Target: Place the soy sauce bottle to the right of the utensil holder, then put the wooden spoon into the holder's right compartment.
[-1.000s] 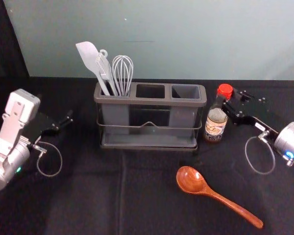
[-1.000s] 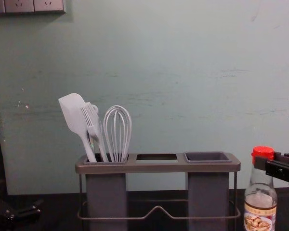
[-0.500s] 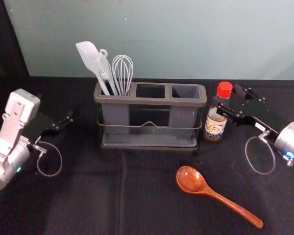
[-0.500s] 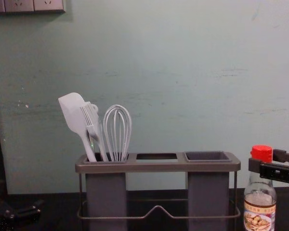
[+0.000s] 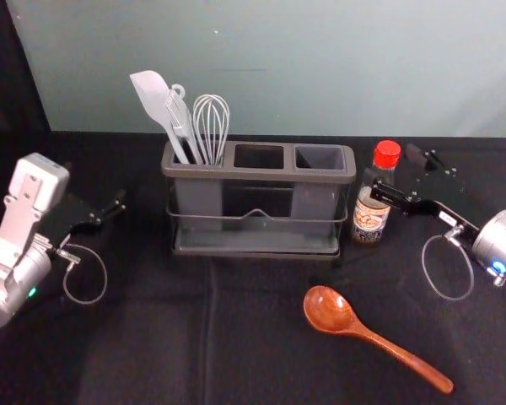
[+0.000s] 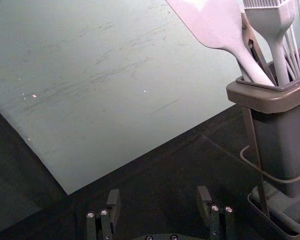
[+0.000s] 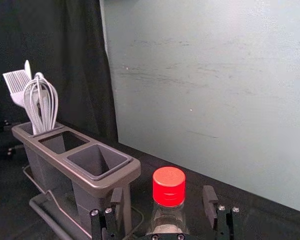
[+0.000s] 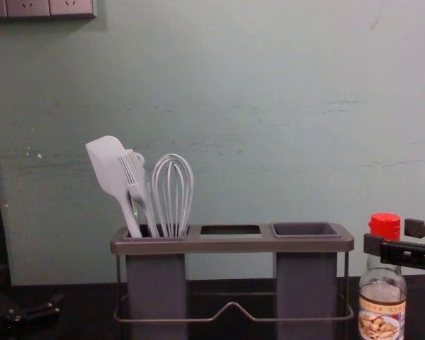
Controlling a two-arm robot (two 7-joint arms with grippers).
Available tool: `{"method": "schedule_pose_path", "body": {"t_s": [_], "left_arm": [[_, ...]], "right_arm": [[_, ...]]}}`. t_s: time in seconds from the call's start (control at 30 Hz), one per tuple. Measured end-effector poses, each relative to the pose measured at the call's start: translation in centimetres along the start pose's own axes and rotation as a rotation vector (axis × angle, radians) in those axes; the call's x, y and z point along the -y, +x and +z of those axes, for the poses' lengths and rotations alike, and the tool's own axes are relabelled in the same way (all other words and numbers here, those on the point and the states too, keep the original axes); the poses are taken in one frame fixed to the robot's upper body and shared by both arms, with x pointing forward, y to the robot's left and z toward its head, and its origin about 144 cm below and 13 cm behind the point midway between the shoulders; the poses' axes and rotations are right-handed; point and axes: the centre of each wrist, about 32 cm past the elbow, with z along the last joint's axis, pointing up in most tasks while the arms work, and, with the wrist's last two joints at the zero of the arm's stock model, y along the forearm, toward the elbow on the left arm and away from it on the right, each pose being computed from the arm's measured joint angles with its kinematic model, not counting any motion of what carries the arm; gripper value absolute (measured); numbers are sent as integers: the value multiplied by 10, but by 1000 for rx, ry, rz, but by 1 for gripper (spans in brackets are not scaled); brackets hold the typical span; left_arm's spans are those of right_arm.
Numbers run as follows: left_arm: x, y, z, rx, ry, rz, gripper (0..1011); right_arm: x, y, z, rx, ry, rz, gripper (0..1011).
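Note:
The soy sauce bottle (image 5: 371, 213) stands upright on the table, just right of the utensil holder (image 5: 257, 175). My right gripper (image 5: 395, 172) is open at its neck. In the right wrist view the right gripper (image 7: 163, 204) has a finger on each side of the red-capped bottle (image 7: 169, 186), with gaps between. The chest view shows one finger in front of the bottle (image 8: 382, 294). The wooden spoon (image 5: 331, 310) lies in front of the holder, handle toward the front right. My left gripper (image 5: 97, 187) is parked at the left; in its wrist view the left gripper (image 6: 159, 201) is open and holds nothing.
A white spatula (image 5: 157, 99), a brush and a whisk (image 5: 211, 126) stand in the holder's left compartment. The middle and right compartments (image 5: 319, 158) hold nothing visible. A pale wall (image 5: 278, 67) rises behind the table.
My right gripper's fingers have spread apart, letting go of the bottle's neck. The bottle's cap has shifted very slightly. The left arm and the spoon have stayed still.

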Motion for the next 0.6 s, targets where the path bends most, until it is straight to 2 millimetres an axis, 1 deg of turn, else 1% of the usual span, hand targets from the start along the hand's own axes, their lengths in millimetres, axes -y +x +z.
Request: {"method": "schedule_pose_path", "body": {"t_s": [0.27,0.47,0.6], "left_arm": [[0,0,0,0,0,0,1005],[0,0,0,0,0,0,1005],[0,0,0,0,0,0,1005]], "right_arm": [[9,-2,10,25,17,-8,1000],[27,-6,27,57,43,-16,1000],[44,-10,41,77,56,-11,1000]]}}
